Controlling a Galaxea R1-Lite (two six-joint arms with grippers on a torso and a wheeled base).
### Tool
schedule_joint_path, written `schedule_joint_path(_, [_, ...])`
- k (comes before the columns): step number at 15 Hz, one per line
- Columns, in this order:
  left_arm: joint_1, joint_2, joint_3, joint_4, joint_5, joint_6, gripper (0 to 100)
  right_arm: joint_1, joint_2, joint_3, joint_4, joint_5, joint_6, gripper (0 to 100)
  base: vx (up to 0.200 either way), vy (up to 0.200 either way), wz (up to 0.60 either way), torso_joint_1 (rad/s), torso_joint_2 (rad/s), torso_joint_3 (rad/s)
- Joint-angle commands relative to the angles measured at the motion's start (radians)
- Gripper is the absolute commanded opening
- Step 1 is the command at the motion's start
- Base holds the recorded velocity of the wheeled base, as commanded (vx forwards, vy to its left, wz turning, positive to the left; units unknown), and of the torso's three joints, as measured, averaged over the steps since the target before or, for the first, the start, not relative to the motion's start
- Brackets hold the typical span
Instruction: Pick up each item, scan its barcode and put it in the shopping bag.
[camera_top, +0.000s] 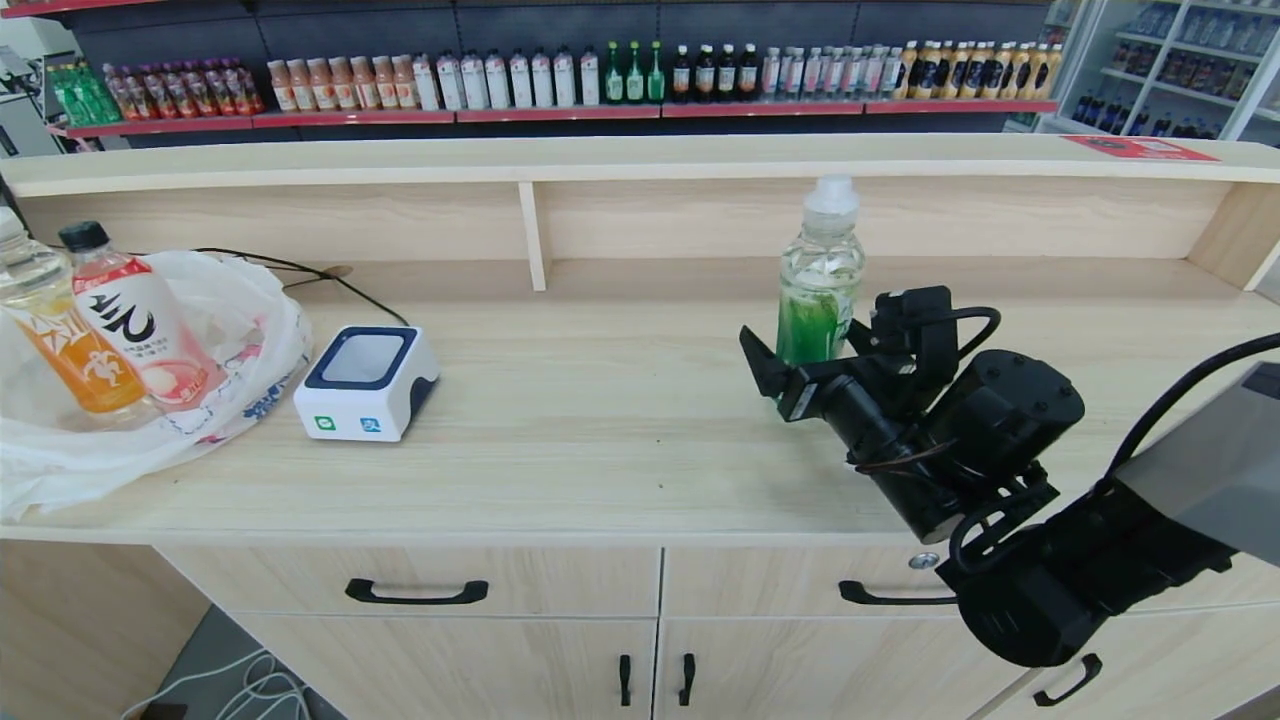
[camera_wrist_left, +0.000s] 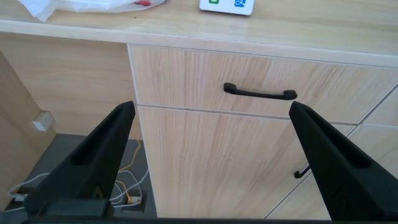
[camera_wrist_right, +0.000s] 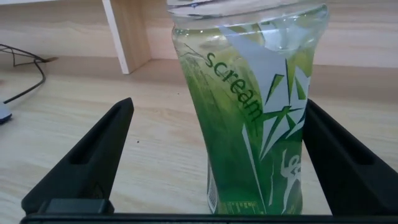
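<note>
A light wooden table (camera_top: 620, 450) has drawers (camera_top: 560, 580) with black handles (camera_top: 416, 593). Behind it, a dark shelf (camera_top: 560, 113) with a red edge carries many bottles (camera_top: 520, 78).

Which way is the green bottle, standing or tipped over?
Standing. The green bottle sits on its base on the counter, cap on top.

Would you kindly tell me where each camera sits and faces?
Head view: on the head, looking forward and down at the pale wooden counter; the right gripper shows.
Left wrist view: facing the cabinet's black drawer handle below the counter; the open left gripper shows.
Right wrist view: facing the green-labelled clear plastic bottle, bracketed by the right gripper.
Shared: head and right wrist views both show that bottle.
</note>
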Motion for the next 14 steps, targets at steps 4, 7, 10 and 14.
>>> schedule_joint_path(4, [0.000,0.000,-0.001,0.000,-0.001,0.000,100,-0.015,0.002,-0.015,-0.001,-0.001,-0.002,100,0.000,0.000,0.00,0.000,0.00,0.000])
schedule_joint_path(7, [0.000,0.000,0.000,0.000,-0.001,0.000,100,-0.045,0.005,-0.030,-0.001,0.001,-0.003,100,0.000,0.000,0.00,0.000,0.00,0.000])
schedule_joint_path(10, [0.000,0.000,0.000,0.000,-0.001,0.000,100,-0.058,0.028,-0.066,-0.001,0.005,-0.003,100,0.000,0.000,0.00,0.000,0.00,0.000])
schedule_joint_path(14, [0.000,0.000,0.000,0.000,0.001,0.000,100,-0.060,0.072,-0.115,-0.001,0.005,-0.003,100,0.000,0.000,0.00,0.000,0.00,0.000])
